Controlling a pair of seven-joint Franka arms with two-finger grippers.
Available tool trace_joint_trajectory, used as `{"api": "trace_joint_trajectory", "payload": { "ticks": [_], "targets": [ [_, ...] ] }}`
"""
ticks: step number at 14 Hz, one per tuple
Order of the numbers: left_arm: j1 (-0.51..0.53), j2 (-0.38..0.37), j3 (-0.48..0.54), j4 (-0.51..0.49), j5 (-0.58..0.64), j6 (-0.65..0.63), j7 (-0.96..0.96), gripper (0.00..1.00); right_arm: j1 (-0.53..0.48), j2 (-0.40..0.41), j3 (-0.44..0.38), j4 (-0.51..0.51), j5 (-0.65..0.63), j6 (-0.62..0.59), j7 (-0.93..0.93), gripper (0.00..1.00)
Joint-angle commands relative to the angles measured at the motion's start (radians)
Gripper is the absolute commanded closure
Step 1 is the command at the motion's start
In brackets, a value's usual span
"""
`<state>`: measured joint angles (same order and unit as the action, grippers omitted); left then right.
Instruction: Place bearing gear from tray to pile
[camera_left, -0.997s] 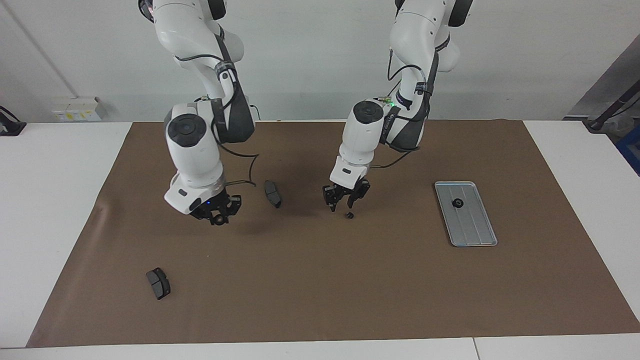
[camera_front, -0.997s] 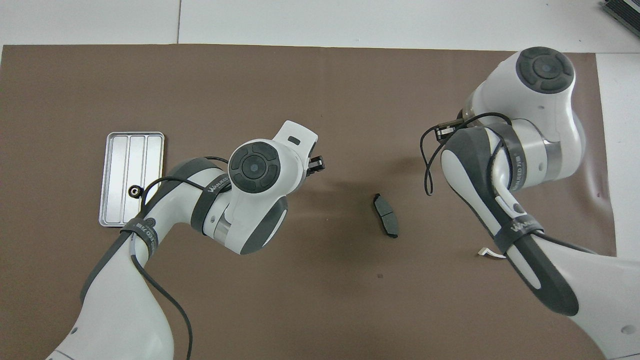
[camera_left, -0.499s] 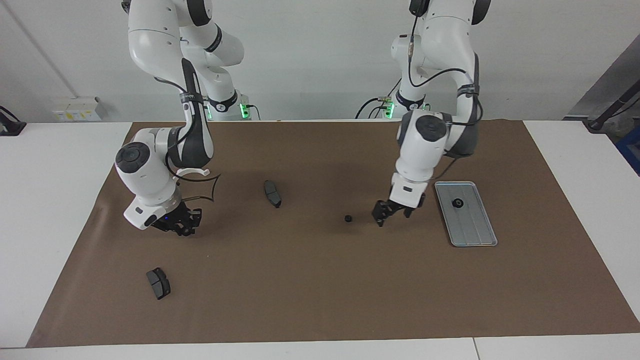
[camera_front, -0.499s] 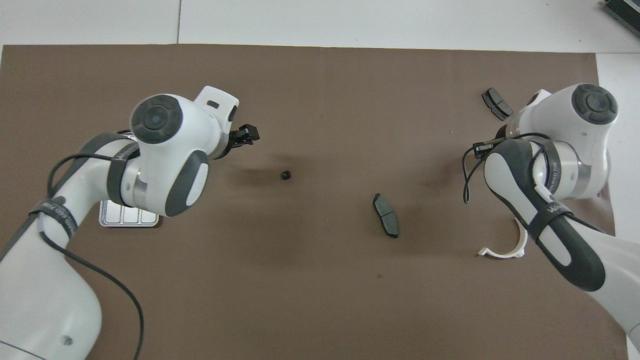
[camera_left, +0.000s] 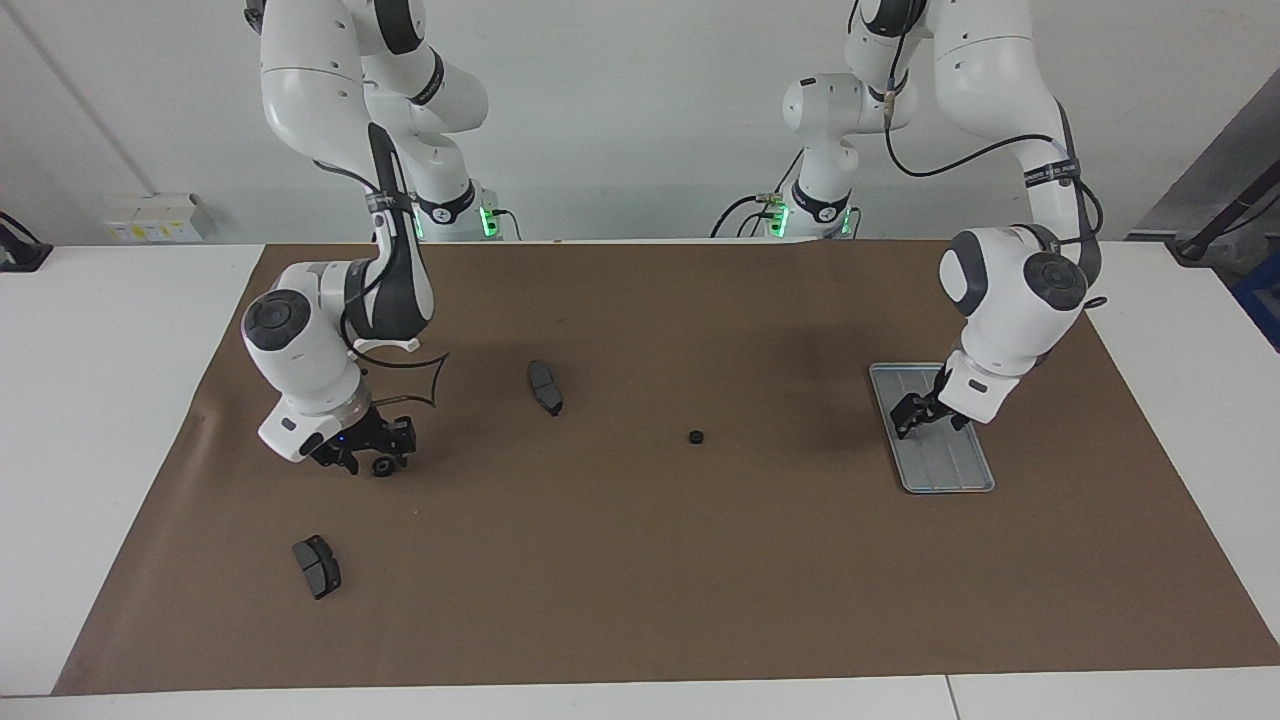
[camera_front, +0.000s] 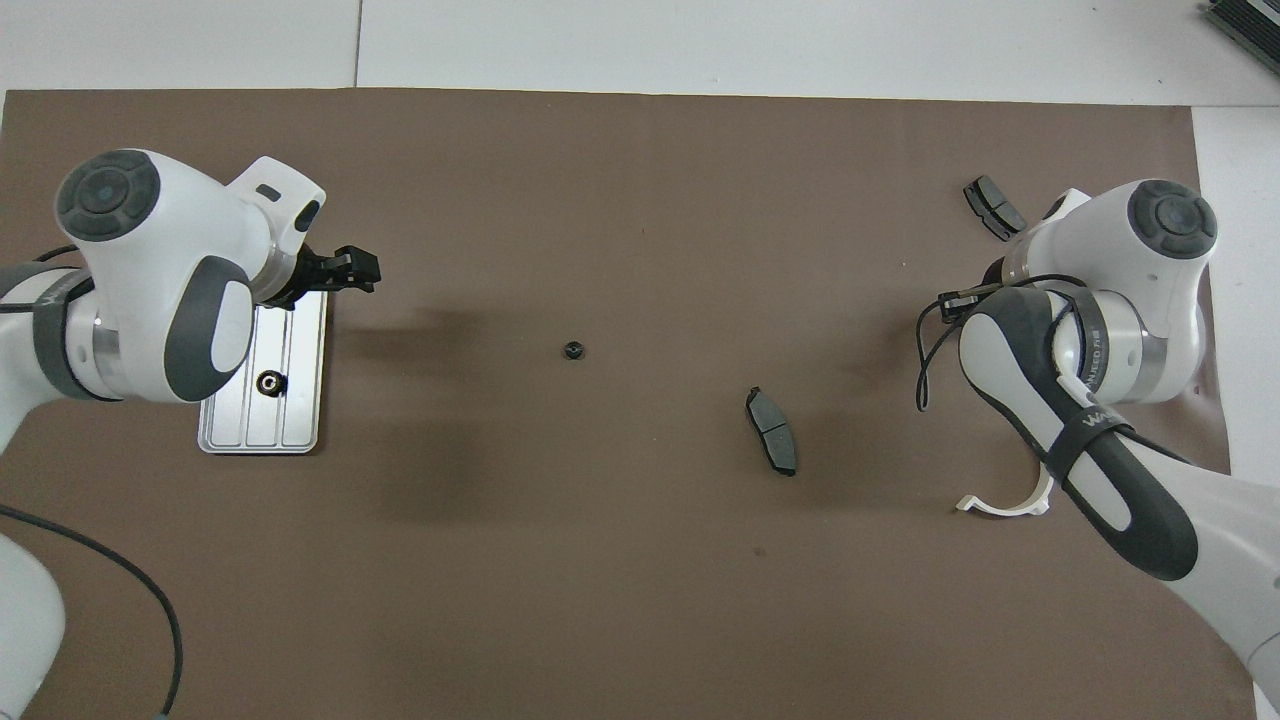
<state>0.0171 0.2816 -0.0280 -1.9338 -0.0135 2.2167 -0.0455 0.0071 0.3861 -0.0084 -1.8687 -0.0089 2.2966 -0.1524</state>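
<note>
**Tray, gears and scattered pile**

The ridged silver tray (camera_front: 300, 420) lies flat toward the left arm's end, one black bearing gear (camera_front: 270, 382) inside. Another gear (camera_left: 696, 436) sits mid-table. Two dark brake pads (camera_left: 545, 387) (camera_left: 317, 566) and a white bracket (camera_front: 1005, 500) lie scattered apart.

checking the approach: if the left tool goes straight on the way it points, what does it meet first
Likely the tray, at or beside the gear; depth is unclear.
</note>
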Motion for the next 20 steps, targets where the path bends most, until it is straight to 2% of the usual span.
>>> {"api": "trace_joint_trajectory", "payload": {
  "ticks": [1,5,7,8,10,14,16,20],
  "targets": [
    [0.032,-0.056,-0.013,-0.086,0.007,0.014,0.062,0.0,0.06,-0.032,0.021,0.029,0.02,-0.009,0.064,0.0],
    [0.038,-0.091,-0.013,-0.207,0.007,0.121,0.061,0.0,0.238,-0.029,0.021,0.104,0.018,-0.02,0.322,0.0],
    [0.038,-0.099,-0.013,-0.227,0.007,0.129,0.061,0.0,0.321,-0.024,0.022,0.14,0.018,-0.022,0.452,0.0],
    [0.038,-0.101,-0.013,-0.235,0.007,0.129,0.059,0.03,0.364,-0.02,0.022,0.143,0.018,-0.014,0.502,0.0],
    [0.038,-0.102,-0.013,-0.237,0.007,0.129,0.059,0.16,0.453,0.014,0.022,0.163,0.015,0.01,0.606,0.0],
    [0.038,-0.104,-0.013,-0.238,0.007,0.129,0.058,0.51,0.576,0.183,0.021,0.308,-0.003,0.026,0.74,0.0],
    [0.038,-0.104,-0.013,-0.238,0.007,0.129,0.058,0.6,0.614,0.227,0.021,0.353,-0.014,0.038,0.777,0.0],
    [0.038,-0.104,-0.013,-0.238,0.007,0.124,0.058,0.74,0.653,0.249,0.021,0.352,-0.069,0.116,0.811,0.0]
  ]
}}
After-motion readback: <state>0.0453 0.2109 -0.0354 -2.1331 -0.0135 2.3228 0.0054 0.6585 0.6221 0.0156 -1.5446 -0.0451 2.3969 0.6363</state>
